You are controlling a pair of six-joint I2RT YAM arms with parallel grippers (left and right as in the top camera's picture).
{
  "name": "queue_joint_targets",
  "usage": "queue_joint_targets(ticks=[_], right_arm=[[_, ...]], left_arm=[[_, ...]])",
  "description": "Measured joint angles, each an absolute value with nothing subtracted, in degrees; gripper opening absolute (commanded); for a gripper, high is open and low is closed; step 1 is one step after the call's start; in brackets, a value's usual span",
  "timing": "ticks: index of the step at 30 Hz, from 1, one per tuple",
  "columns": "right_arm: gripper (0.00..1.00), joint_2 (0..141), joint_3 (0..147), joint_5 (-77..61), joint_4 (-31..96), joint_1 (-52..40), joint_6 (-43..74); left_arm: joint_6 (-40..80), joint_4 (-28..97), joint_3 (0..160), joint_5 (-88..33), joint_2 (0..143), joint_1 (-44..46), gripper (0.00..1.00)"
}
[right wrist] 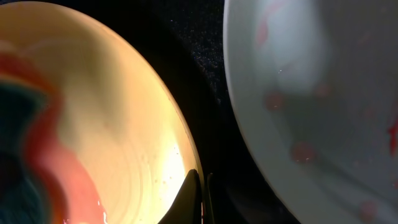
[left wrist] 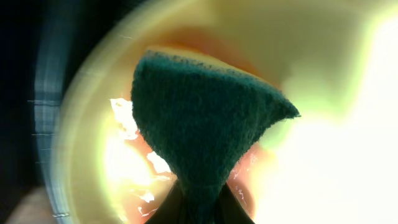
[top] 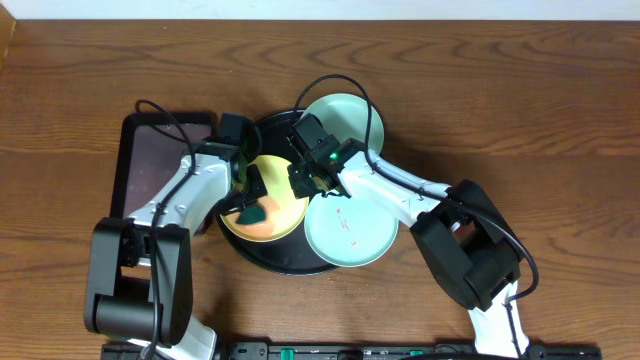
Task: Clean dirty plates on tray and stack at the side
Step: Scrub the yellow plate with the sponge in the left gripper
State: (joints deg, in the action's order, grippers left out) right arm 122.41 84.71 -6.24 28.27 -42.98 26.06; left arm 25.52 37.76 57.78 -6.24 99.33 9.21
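The pale yellow plate [top: 272, 222] lies on the left part of the round black tray [top: 290, 262], with a reddish smear on it. My left gripper [top: 247, 196] is shut on a teal sponge [top: 253, 211] and presses it onto this plate; the left wrist view shows the sponge [left wrist: 199, 118] on the wet yellow plate [left wrist: 81, 155]. My right gripper [top: 304, 180] is shut on the yellow plate's rim [right wrist: 186, 155], its fingers [right wrist: 200, 196] pinching the edge. One mint plate [top: 350, 232] lies at the tray's front right, with red spots in the right wrist view [right wrist: 323, 93]. Another mint plate [top: 350, 118] lies at the back.
A rectangular dark tray [top: 150, 160] lies on the wooden table left of the round tray, partly under my left arm. Both arms cross over the round tray. Black tray surface [right wrist: 205, 62] shows between the yellow and mint plates.
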Motion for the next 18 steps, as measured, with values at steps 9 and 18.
queue_joint_targets(ticks=[9,18], right_arm=[[0.02,122.41,84.71,-6.24,28.32,-42.98,26.02],[0.02,122.41,84.71,-6.46,28.42,-42.98,26.02]], left_arm=[[19.22,32.16,57.54,-16.29,99.33,9.63,0.07],[27.05,32.23,57.56,5.3,99.33,10.26,0.07]])
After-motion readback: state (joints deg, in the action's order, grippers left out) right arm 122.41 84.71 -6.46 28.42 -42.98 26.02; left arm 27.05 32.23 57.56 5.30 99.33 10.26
